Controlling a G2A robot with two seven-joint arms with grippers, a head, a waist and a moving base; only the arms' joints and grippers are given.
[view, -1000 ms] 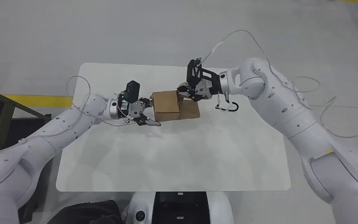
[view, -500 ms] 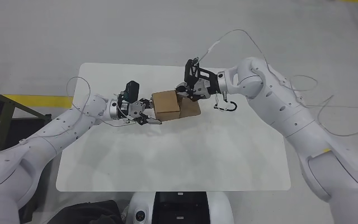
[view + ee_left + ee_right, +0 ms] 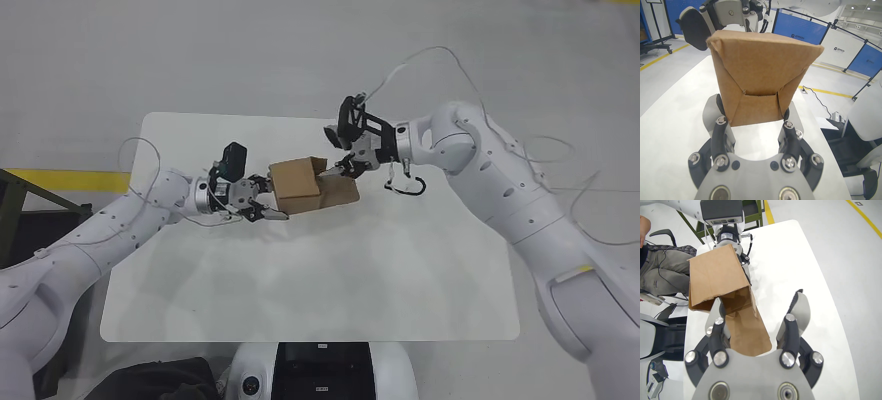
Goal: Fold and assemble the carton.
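— Well, where's the carton (image 3: 300,185)?
— Upper middle of the top view, over the table (image 3: 300,290), its closed end pinched by the left gripper (image 3: 262,198).
— Right gripper (image 3: 338,168)?
— Spread wide at the carton's open end, gripping nothing.

Carton (image 3: 761,75) was brown cardboard, matt, faintly fibrous. Its cut edges looked rough and fuzzy, folds creased.

Table (image 3: 300,290) was white and smooth with low sheen (soft reflections on top).

Left gripper (image 3: 753,108) had brushed grey metal plates, shiny screw heads and black rubbery pads (image 3: 719,102).

Right gripper (image 3: 759,298) showed same brushed metal, polished bolts and matt black links.

Arm covers (image 3: 500,190) looked like glossy white plastic.
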